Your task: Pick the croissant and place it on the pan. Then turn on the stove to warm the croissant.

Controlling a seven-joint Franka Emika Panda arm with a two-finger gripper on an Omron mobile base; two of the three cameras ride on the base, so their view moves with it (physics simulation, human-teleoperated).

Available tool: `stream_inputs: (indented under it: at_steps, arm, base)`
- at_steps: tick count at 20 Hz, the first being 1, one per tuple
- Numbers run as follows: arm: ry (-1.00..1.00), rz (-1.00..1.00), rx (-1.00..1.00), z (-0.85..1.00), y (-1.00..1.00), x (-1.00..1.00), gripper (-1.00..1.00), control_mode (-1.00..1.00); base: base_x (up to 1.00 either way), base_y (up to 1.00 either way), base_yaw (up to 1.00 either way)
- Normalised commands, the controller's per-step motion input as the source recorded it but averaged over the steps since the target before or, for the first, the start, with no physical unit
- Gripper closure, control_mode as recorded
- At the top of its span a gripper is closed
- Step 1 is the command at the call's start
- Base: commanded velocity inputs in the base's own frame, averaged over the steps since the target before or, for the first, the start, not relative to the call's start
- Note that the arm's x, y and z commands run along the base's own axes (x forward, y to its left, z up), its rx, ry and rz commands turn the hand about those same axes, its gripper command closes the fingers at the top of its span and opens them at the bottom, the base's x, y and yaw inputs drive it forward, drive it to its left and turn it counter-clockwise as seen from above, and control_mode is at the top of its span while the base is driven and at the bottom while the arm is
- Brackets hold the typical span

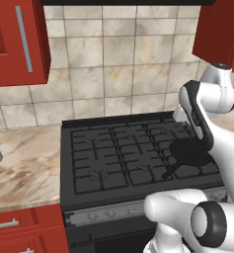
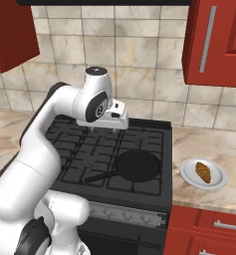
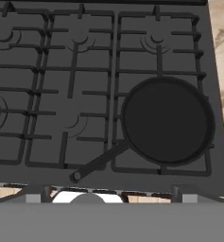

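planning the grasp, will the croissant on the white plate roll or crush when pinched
The croissant looks like a small ridged oval lying flat on the plate, so it probably won't roll. Being pastry, it is likely light and may deform under a hard pinch. The smooth plate might let it slide if nudged.

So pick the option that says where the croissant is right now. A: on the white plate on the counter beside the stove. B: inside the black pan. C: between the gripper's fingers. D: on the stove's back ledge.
A: the croissant lies on the white plate on the counter right of the stove, while the pan is bare.

Black pan point(image 3: 168, 120) on stove point(image 3: 61, 85) grates, right front; handle toward front edge; inside bare.
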Motion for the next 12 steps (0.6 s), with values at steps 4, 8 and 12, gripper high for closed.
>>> stream_inputs:
  at_steps: [4,8,12]
  arm:
    - [0.00,-0.03,0.00,-0.09,-0.19,-0.13,-1.00,-1.00]
    - [0.00,-0.05,0.00,-0.10,-0.26,-0.19,-1.00,-1.00]
    - [0.00,-0.03,0.00,-0.09,-0.34,-0.12,-1.00,-1.00]
  base:
    - [0.00,0.00,0.00]
    - [0.00,0.00,0.00]
    - [0.00,0.00,0.00]
